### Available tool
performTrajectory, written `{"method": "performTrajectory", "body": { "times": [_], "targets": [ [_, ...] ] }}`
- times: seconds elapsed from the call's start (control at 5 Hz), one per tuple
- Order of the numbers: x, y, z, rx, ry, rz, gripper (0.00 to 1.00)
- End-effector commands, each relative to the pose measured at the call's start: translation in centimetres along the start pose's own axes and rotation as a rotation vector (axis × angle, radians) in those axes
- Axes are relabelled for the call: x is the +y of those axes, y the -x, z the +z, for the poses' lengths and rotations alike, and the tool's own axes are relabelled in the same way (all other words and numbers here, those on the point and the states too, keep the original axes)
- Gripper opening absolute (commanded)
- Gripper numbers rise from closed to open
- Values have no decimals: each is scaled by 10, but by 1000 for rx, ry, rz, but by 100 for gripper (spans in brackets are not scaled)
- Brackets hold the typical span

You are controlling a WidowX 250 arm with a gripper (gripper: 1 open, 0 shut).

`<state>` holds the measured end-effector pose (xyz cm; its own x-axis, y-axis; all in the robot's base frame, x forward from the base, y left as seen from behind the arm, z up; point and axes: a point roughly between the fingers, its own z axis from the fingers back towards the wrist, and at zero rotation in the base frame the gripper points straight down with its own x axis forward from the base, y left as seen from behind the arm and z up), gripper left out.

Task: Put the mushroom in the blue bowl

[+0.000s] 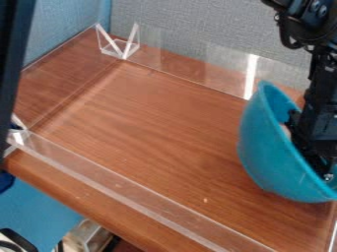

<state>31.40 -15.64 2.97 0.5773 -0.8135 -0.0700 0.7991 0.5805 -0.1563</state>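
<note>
Blue bowl (279, 148) tipped steeply on side at right table (132, 128) edge, opening toward hand (320, 146). Hand pressed together, inside bowl; grip on anything not discernible. Mushroom hidden. Likely light, rigid, rounded: pinch at thick stalk. Smooth bowl slides easily.

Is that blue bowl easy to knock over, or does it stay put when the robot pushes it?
It looks easy to tip: the blue bowl stands steeply on its side by the gripper. It is probably light, since it leans that far. Its smooth round plastic may also slide on the shiny wooden table.
</note>
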Motion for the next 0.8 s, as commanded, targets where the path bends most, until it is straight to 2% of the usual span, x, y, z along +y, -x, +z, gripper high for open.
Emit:
{"method": "performTrajectory", "body": {
  "times": [0.0, 0.6],
  "targets": [
    [-1, 0, 15, -30, -23, 7, 0],
    [19, 24, 21, -2, 4, 92, 0]
  ]
}}
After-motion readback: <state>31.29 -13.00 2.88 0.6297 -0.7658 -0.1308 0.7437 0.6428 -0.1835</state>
